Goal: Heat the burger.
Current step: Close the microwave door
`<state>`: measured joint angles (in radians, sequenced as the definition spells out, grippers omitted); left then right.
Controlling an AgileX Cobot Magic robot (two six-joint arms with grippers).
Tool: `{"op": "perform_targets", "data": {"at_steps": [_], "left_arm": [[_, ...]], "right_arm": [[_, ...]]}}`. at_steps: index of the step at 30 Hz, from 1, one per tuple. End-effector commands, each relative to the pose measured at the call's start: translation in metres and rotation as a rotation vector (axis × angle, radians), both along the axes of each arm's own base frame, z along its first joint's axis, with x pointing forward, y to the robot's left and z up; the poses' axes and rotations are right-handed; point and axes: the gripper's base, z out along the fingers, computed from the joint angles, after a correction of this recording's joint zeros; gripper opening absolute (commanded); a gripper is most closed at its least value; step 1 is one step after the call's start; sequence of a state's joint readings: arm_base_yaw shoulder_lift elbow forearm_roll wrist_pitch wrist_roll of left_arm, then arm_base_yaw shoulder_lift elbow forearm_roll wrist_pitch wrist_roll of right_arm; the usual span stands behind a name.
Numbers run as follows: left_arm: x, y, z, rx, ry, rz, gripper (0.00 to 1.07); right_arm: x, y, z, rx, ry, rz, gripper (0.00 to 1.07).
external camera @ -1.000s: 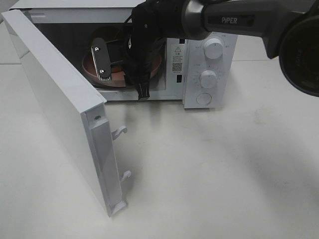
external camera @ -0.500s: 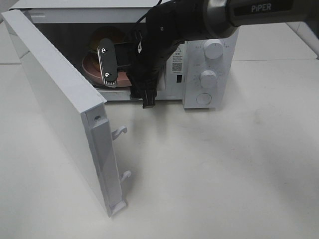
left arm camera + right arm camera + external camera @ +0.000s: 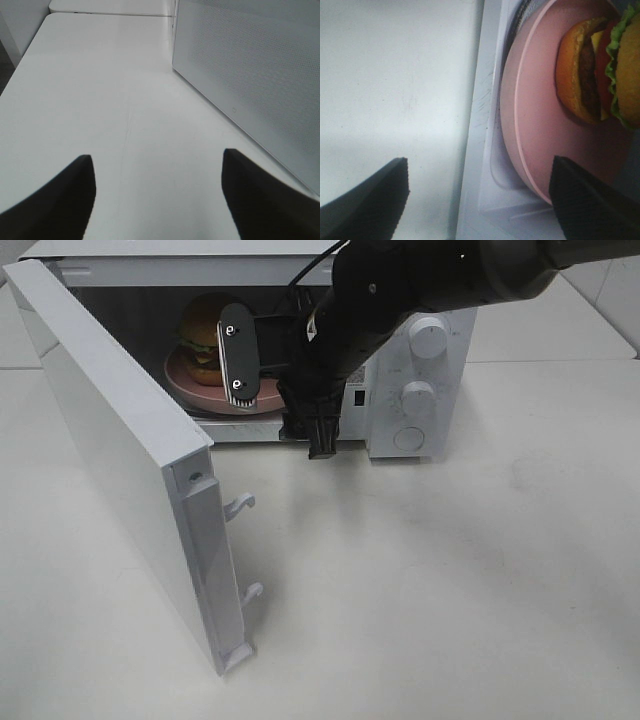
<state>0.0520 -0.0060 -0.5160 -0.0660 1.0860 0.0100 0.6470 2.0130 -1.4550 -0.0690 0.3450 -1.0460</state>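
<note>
Pink plate carries the burger inside the microwave at the tabletop's far edge, positioned for heating. Right pincer hangs at the opening, spread and empty. Left pincer, likewise spread and empty, sits beside the open door; I judge closing it comes next.
</note>
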Motion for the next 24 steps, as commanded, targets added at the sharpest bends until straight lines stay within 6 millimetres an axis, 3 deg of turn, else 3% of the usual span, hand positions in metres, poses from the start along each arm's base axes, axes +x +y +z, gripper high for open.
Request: {"op": "perform_targets", "data": {"at_steps": [1,9,16,24], "left_arm": [[-0.002,0.000,0.001,0.002,-0.028,-0.002,0.54],[-0.002,0.000,0.001,0.002,-0.028,-0.002,0.42],[-0.002,0.000,0.001,0.001,-0.028,-0.002,0.24],[-0.002,0.000,0.001,0.001,-0.028,-0.002,0.15]], "right_arm": [[-0.006,-0.013,0.013,0.025,-0.013,-0.044,0.76],[-0.022,-0.033,0.027,0.040,-0.008,-0.089,0.76],[-0.042,-0.052,0.038,0.037,-0.014,-0.131,0.76],[-0.069,-0.071,0.047,0.070,0.032,-0.213,0.76]]}}
